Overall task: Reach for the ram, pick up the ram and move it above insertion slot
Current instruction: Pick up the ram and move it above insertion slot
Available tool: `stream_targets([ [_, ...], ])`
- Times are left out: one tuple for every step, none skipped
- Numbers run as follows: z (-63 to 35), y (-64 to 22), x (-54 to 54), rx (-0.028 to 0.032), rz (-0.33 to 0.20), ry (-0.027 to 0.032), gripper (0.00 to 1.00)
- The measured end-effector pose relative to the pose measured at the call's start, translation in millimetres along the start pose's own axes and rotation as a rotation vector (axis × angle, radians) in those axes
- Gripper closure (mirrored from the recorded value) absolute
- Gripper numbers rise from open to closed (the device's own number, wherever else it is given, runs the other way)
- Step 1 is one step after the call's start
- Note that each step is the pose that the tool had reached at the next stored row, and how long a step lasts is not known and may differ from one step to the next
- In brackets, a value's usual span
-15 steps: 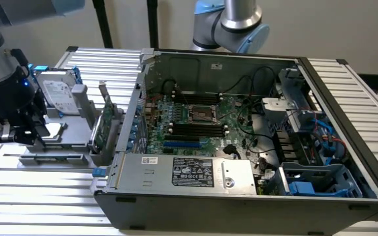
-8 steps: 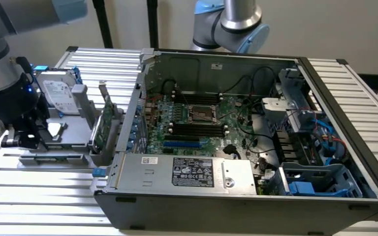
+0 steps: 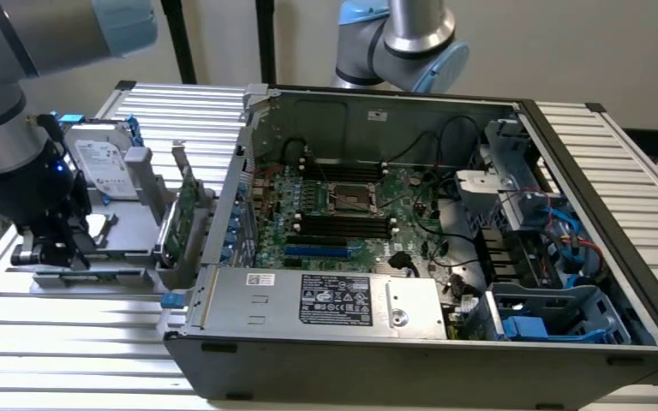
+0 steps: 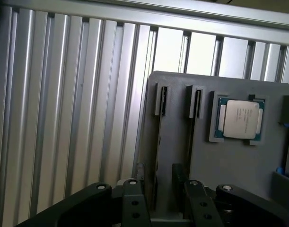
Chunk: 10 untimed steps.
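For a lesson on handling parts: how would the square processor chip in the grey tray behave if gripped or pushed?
The processor chip looks flat and rigid, so it probably won't flex or roll. Its smooth metal lid may be slippery. A raised frame on the grey tray surrounds it, so a sideways push would likely be blocked.

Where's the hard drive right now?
Exterior view's left: the hard drive sits in the gray holder outside the case, with the green card between it and the case wall.
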State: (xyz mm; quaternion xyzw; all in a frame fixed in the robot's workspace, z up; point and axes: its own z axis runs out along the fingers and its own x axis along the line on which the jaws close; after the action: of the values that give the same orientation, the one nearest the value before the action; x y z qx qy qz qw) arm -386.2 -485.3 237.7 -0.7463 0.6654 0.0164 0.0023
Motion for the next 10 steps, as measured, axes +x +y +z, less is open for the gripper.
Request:
stream_targets([
  [1.9, 0.0, 0.1, 0.0001, 0.001, -0.0001, 0.63],
  [3.6, -0.1, 0.1, 0.0001, 0.001, -0.0001, 0.63],
  [5.4, -0.1, 0.2, 0.0001, 0.002, -0.0001, 0.63],
  [7.2, -0.1, 0.2, 0.0002, 0.002, -0.0001, 0.63],
  [9.0, -0.2, 0.3, 0.0001, 0.003, -0.0001, 0.63],
  [11.0, -0.2, 0.3, 0.0002, 0.003, -0.0001, 0.63],
  [12.8, -0.2, 0.4, 0.0002, 0.003, -0.0001, 0.63],
  [14.6, -0.3, 0.4, 0.0001, 0.004, -0.0001, 0.63],
  [16.4, -0.3, 0.5, 0.0001, 0.004, -0.0001, 0.63],
  [18.2, -0.3, 0.5, 0.0002, 0.005, -0.0001, 0.63],
])
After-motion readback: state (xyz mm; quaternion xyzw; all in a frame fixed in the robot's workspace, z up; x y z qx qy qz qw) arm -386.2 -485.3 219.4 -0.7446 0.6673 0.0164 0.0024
